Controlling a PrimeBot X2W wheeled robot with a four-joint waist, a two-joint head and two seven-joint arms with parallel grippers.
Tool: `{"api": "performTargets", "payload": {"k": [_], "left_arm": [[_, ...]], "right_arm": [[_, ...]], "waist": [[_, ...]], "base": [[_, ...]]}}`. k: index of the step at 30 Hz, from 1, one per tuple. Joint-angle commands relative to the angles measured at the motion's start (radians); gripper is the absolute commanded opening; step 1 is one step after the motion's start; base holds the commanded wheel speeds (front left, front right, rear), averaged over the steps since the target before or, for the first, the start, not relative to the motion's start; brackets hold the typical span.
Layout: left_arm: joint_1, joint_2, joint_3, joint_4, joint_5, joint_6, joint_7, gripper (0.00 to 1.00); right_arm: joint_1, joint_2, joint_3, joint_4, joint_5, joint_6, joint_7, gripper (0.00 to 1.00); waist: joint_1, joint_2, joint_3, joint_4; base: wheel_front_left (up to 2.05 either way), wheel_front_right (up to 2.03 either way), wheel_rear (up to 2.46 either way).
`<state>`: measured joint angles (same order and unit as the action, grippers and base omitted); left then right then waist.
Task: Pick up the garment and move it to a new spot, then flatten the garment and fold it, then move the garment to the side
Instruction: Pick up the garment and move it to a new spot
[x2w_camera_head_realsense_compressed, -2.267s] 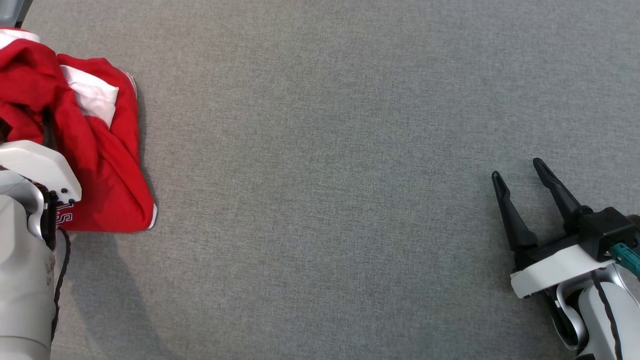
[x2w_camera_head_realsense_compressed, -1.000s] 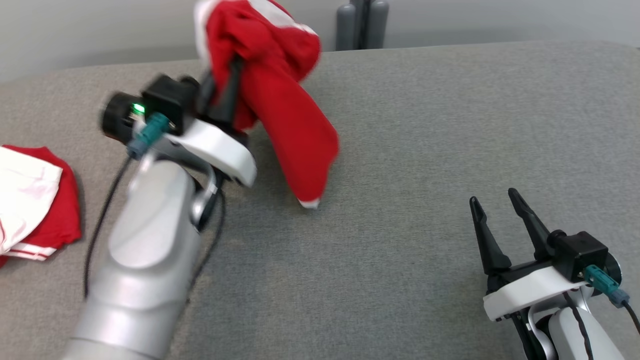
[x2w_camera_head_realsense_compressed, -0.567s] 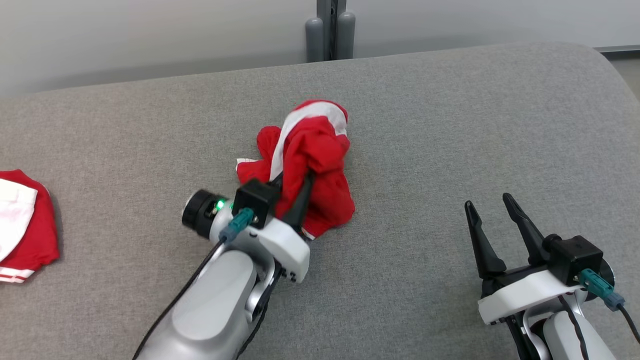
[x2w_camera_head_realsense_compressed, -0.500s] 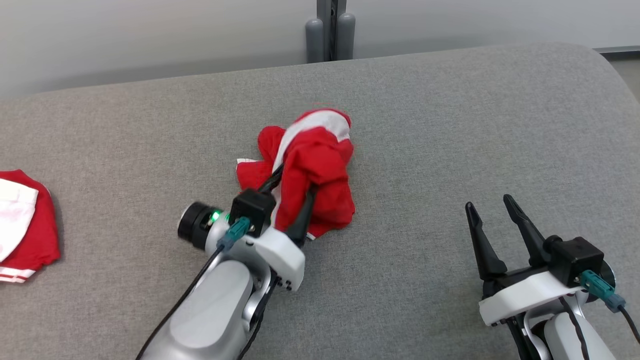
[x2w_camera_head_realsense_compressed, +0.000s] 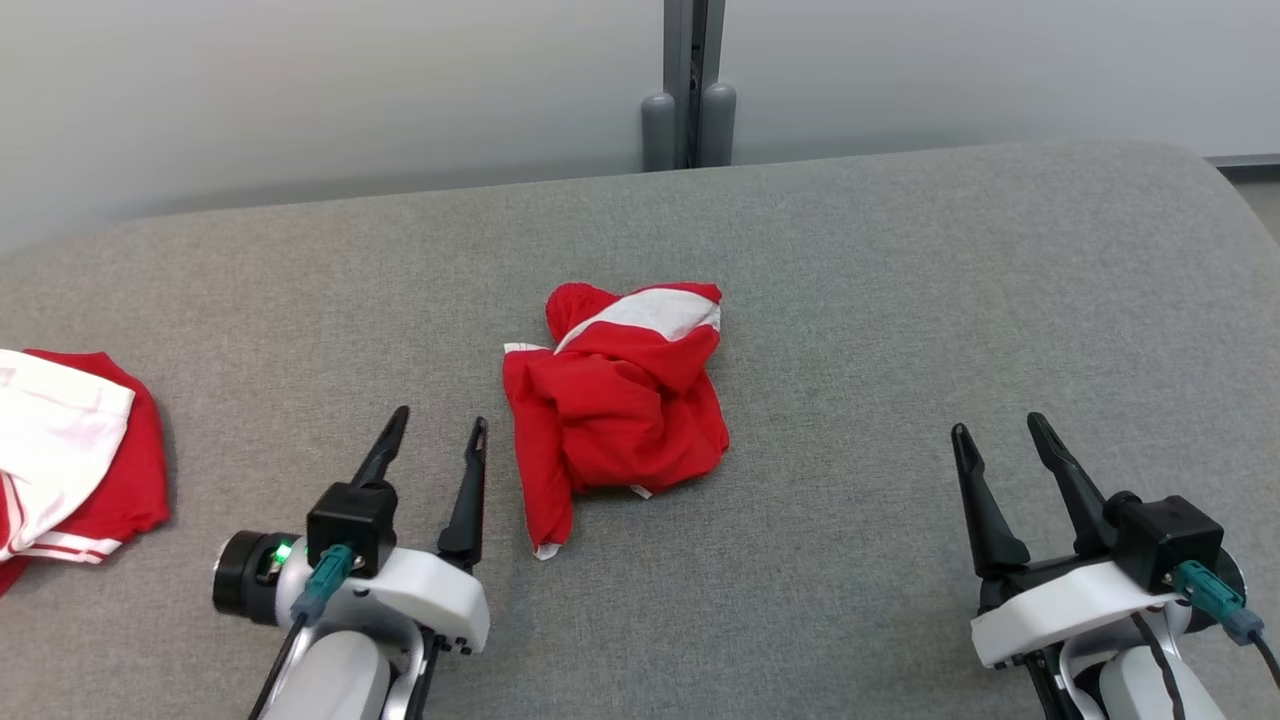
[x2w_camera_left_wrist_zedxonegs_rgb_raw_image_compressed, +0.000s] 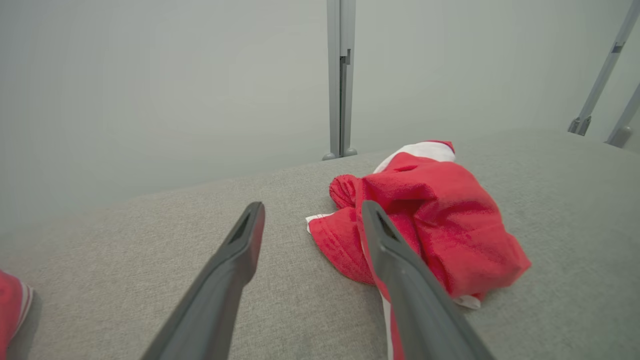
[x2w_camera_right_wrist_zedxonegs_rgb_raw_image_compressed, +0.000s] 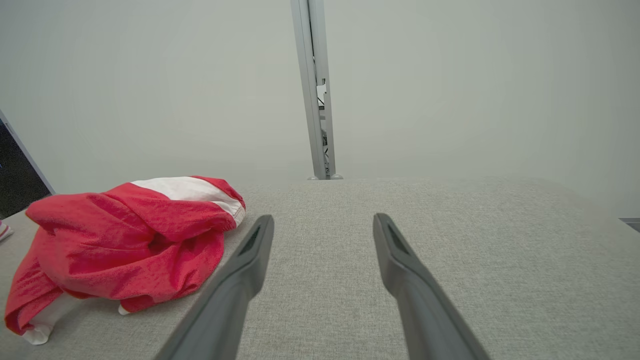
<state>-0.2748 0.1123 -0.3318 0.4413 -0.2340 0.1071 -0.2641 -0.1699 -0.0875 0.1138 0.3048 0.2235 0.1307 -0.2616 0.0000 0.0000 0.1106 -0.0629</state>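
The garment (x2w_camera_head_realsense_compressed: 620, 400) lies crumpled in a red heap with a white patch on top, in the middle of the grey table (x2w_camera_head_realsense_compressed: 900, 300). It also appears in the left wrist view as the garment (x2w_camera_left_wrist_zedxonegs_rgb_raw_image_compressed: 440, 220) and in the right wrist view as the garment (x2w_camera_right_wrist_zedxonegs_rgb_raw_image_compressed: 135, 230). My left gripper (x2w_camera_head_realsense_compressed: 435, 432) stands open just left of the heap, holding nothing, its right finger close beside the cloth. The left gripper (x2w_camera_left_wrist_zedxonegs_rgb_raw_image_compressed: 310, 215) has bare table between its fingers. Far right, my right gripper (x2w_camera_head_realsense_compressed: 1000, 432) is open and empty, as is the right gripper (x2w_camera_right_wrist_zedxonegs_rgb_raw_image_compressed: 322, 225) in its own view.
Another red and white garment (x2w_camera_head_realsense_compressed: 70, 450) lies at the table's left edge. A grey post (x2w_camera_head_realsense_compressed: 688, 90) stands against the pale wall behind the table's rounded far edge. Bare grey cloth stretches between the heap and my right gripper.
My left gripper opened, let go of the garment and drew back toward me, to the left of the heap. The garment settled into a lower heap. The camera shifted slightly.
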Motion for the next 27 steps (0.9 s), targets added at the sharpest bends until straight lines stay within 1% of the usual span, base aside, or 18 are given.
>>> {"api": "performTargets", "payload": {"k": [1, 7, 12, 14, 21, 27], "left_arm": [[0.021, 0.009, 0.019, -0.013, 0.013, 0.006, 0.0, 1.0], [0.131, 0.005, 0.154, -0.104, 0.053, 0.02, -0.001, 1.0], [0.204, -0.011, 0.242, -0.13, 0.078, 0.018, -0.001, 1.0], [0.228, -0.016, 0.267, -0.136, 0.09, 0.007, -0.001, 1.0], [0.293, -0.036, 0.316, -0.125, 0.127, -0.025, -0.001, 1.0], [0.322, -0.046, 0.339, -0.132, 0.149, -0.03, -0.001, 1.0]], "right_arm": [[0.009, 0.001, -0.002, -0.002, -0.006, 0.0, -0.005, 1.0], [0.027, 0.01, -0.016, -0.01, -0.016, 0.0, -0.005, 1.0], [0.044, 0.011, -0.007, -0.005, -0.021, 0.0, -0.005, 1.0], [0.054, 0.01, -0.005, -0.002, -0.022, 0.0, -0.005, 1.0], [0.084, 0.01, 0.001, 0.007, -0.023, 0.0, -0.005, 1.0], [0.1, 0.01, 0.006, 0.015, -0.022, 0.0, -0.005, 1.0]], "waist": [[0.0, 0.0, -0.014, 0.007], [0.0, 0.0, -0.053, 0.013], [0.0, 0.0, -0.084, 0.016], [0.0, 0.0, -0.095, 0.019], [0.0, 0.0, -0.131, 0.036], [0.0, 0.0, -0.15, 0.046]], "base": [[0.0, 0.0, 0.0], [0.0, 0.0, 0.0], [0.0, 0.0, 0.0], [0.0, 0.0, 0.0], [0.0, 0.0, 0.0], [0.0, 0.0, 0.0]]}}
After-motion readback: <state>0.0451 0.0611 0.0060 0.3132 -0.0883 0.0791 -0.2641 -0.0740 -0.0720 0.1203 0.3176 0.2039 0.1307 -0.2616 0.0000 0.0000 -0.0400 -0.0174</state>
